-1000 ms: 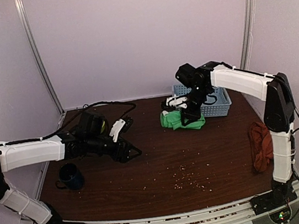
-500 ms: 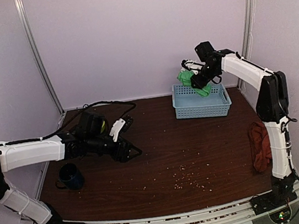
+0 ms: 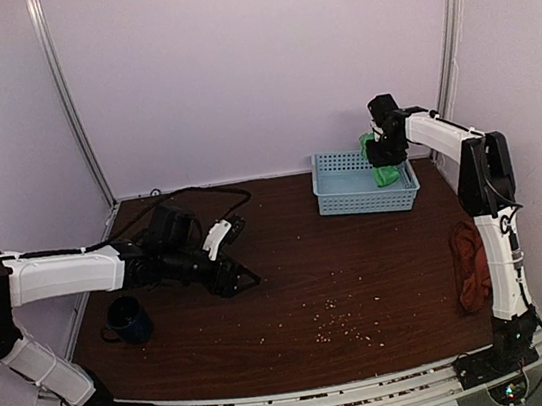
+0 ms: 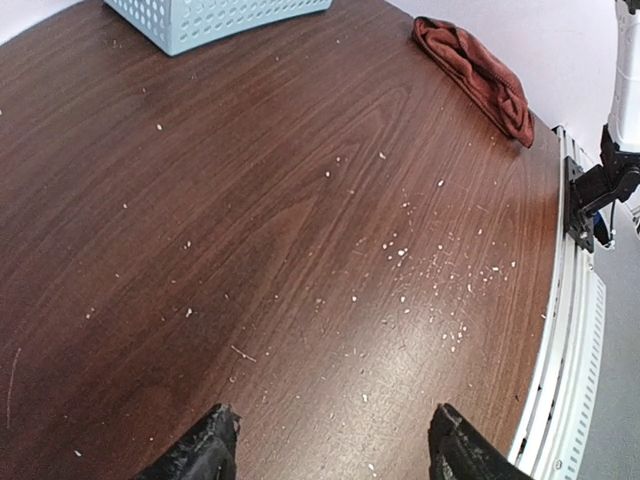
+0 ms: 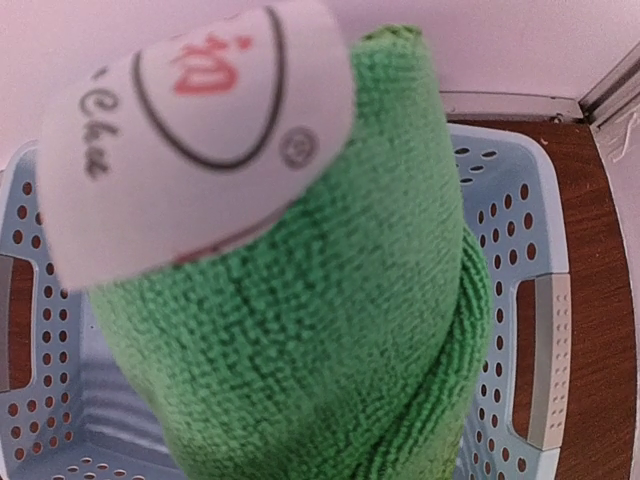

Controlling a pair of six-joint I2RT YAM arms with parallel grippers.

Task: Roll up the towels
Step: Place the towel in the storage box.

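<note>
1. Green towel [image 5: 300, 330] hangs pinched in the right claw [image 3: 382, 152] over the right end of the light-blue basket [image 3: 351, 198]. Released here, it may snag the rim or unroll (the bundle looks loose).
2. The rust towel [image 3: 474, 265] lies bunched at the right edge of the tabletop [image 3: 313, 288] and could slide off when grabbed.
3. The left claw [image 4: 325, 455] hovers spread and empty.
4. Half a second ago the green towel was higher and further left.

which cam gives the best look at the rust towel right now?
Left wrist: the rust towel lies in full view, bunched near the edge of the table. Top external shows it smaller, beside the upright link of the right arm. Right wrist misses it; the green towel fills that view.
</note>
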